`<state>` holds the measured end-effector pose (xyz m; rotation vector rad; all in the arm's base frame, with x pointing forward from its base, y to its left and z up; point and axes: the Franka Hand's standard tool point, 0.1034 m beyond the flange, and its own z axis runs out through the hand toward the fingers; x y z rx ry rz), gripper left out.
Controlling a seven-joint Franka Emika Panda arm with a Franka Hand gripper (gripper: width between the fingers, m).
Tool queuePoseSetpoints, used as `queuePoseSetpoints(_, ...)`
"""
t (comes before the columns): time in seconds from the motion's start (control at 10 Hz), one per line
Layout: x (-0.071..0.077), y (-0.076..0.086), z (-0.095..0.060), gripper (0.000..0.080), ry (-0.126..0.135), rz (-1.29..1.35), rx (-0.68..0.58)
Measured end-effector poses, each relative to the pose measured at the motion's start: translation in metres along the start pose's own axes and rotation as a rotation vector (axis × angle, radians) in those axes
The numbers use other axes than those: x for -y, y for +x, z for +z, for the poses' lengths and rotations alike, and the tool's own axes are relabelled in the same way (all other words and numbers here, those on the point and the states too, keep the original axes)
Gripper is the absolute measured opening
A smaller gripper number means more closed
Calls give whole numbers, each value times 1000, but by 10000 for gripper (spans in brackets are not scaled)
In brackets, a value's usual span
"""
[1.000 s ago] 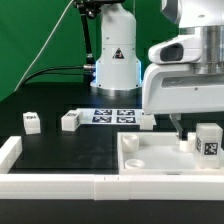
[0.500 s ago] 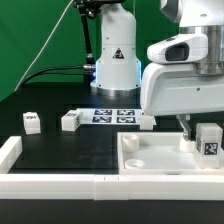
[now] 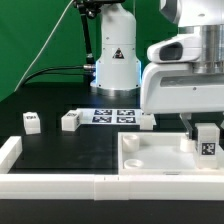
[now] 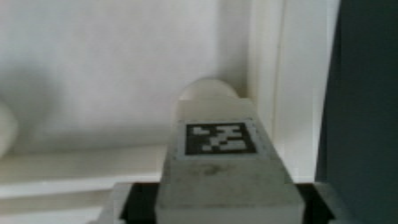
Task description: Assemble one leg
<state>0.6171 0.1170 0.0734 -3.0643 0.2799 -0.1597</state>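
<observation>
While gripping the leg tight, the gripper is hanging over the panel, its corner hole at twelve o'clock below.

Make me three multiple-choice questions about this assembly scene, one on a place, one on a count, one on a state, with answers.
1. Where is the leg in the tool?
A. over the panel's corner at the exterior view's right
B. on the marker board
C. on the black table

2. How many loose legs lie on the table?
A. one
B. three
C. five

3. The tool is:
A. open
B. shut on the leg
C. out of view

Answers: 1 A, the held leg stands there. 2 B, three blocks. 3 B, the wrist view shows fingers pressing both sides.
</observation>
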Motion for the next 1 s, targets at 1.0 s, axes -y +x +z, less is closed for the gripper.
queuePoseSetpoints(1.0, -36, -1, 0, 495, -65, 685, -40)
